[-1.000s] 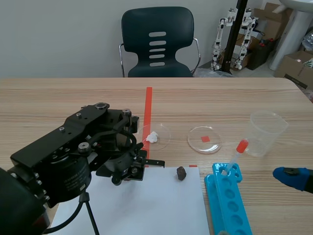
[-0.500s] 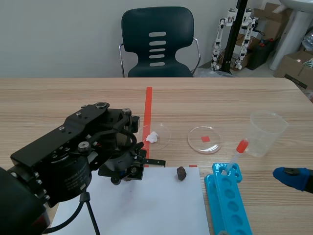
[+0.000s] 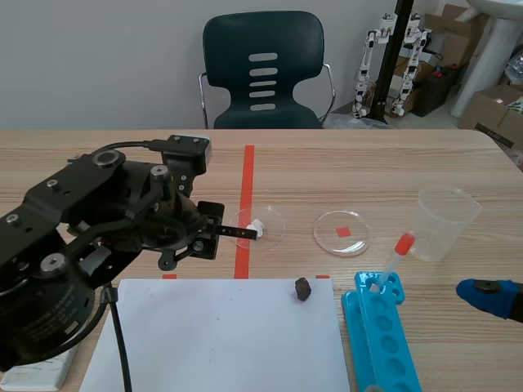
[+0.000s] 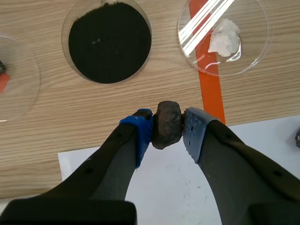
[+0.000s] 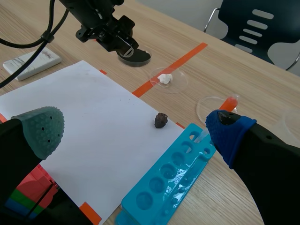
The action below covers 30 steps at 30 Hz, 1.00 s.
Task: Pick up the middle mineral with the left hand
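A dark brown mineral [image 4: 167, 124] is pinched between the blue and grey pads of my left gripper [image 4: 168, 127], which is shut on it, above the far edge of the white paper [image 4: 173, 187]. In the scene view the left gripper [image 3: 194, 243] hangs over the table beside the orange tape, and the held mineral is hidden there. A smaller dark mineral [image 3: 303, 288] lies on the paper [image 3: 221, 343]. A white mineral [image 4: 224, 41] rests in a clear dish. My right gripper [image 5: 137, 130] is open and holds nothing, low at the right.
A dish of black powder [image 4: 110, 41] sits ahead of the left gripper, with another clear dish [image 4: 11, 84] beside it. An empty dish [image 3: 342, 233], a plastic cup [image 3: 445, 220], a red-bulbed dropper [image 3: 396, 255] and a blue tube rack [image 3: 380, 335] stand at the right. A white block [image 5: 33, 63] lies left of the paper.
My left arm has risen and swung back from the paper's far edge toward the dishes. The small mineral on the paper and the right gripper have not moved.
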### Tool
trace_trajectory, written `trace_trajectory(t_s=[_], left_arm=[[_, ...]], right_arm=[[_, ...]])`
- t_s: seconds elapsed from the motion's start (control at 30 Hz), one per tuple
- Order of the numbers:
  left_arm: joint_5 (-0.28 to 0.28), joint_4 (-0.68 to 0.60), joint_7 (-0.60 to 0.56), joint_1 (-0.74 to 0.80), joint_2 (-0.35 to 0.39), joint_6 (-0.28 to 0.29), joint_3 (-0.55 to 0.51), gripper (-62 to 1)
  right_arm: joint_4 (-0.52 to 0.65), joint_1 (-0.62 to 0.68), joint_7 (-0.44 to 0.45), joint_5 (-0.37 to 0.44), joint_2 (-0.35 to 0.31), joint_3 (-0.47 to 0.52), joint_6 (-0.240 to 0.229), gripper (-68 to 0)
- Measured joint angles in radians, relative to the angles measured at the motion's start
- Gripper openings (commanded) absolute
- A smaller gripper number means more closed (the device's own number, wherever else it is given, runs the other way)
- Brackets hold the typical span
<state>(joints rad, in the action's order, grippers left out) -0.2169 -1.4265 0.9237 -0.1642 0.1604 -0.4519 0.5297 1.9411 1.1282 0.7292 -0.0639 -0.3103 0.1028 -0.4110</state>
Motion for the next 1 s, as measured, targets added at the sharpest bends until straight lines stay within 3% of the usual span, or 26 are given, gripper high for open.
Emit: trace_trajectory(t_s=[0.13,0.27,0.37,0.57,0.9,1.0], left_arm=[[-0.007,-0.138,-0.123,0.095,0.076,0.0,0.0,-51.1],[-0.094,-0.252,-0.235,0.172,0.185,0.031,-0.001,-51.1],[-0.173,-0.319,-0.334,0.249,0.269,0.144,-0.042,-51.1],[-0.169,-0.436,-0.526,0.459,0.367,0.35,-0.206,-51.1],[-0.169,-0.54,-0.74,0.748,0.425,0.545,-0.412,-51.1],[-0.166,-0.544,-0.808,0.822,0.427,0.58,-0.458,-51.1]], right_arm=[[0.0,0.0,0.0,0.0,0.0,0.0,0.0,-3.7],[0.0,0.0,0.0,0.0,0.0,0.0,0.0,-3.7],[0.0,0.0,0.0,0.001,0.0,0.0,0.0,-3.7],[0.0,0.0,0.0,0.0,0.0,0.0,0.0,-3.7],[0.0,0.0,0.0,0.0,0.0,0.0,0.0,-3.7],[0.0,0.0,0.0,0.0,0.0,0.0,0.0,-3.7]])
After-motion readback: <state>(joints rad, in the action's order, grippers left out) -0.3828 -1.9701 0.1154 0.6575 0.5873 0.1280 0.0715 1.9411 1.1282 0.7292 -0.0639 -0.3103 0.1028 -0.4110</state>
